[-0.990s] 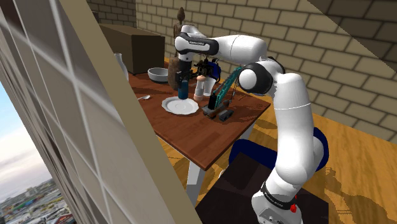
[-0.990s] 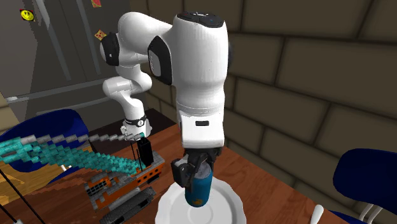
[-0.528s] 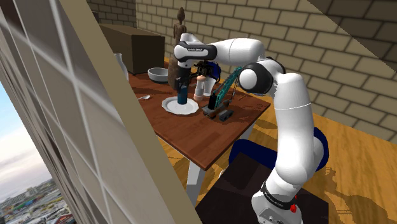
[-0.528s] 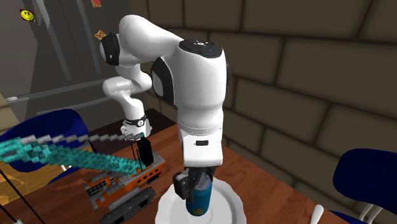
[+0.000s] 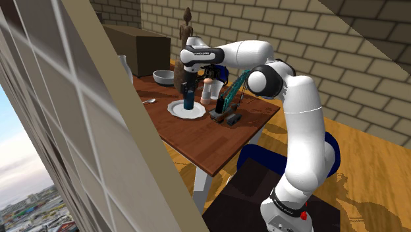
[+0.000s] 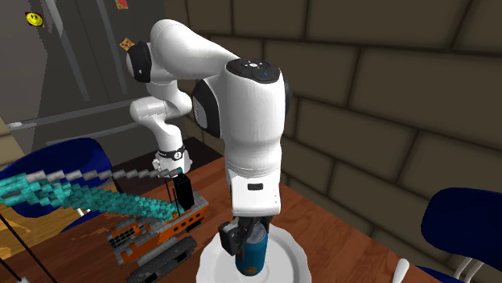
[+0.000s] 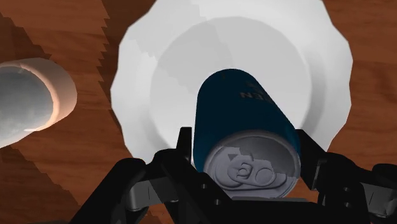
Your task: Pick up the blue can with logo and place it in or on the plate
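looks like you're at the placing step: bottom centre of the second exterior view, the gripper [image 6: 246, 238] clasps the blue can [image 6: 253, 256] over the white plate [image 6: 288, 256]. next, seat it gently, then release.

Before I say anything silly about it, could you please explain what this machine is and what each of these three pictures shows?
It is a white robot arm standing on a box beside a brown wooden table. The shoulder view looks down from beside its stand; the second exterior view faces the arm across the table; the wrist view comes from a camera on the hand, looking along its black two-fingered tool. The tool is shut on a dark blue cylindrical can, holding it over the middle of a round white plate. Also on the table are an orange and black toy digger with a teal boom and a grey bowl.
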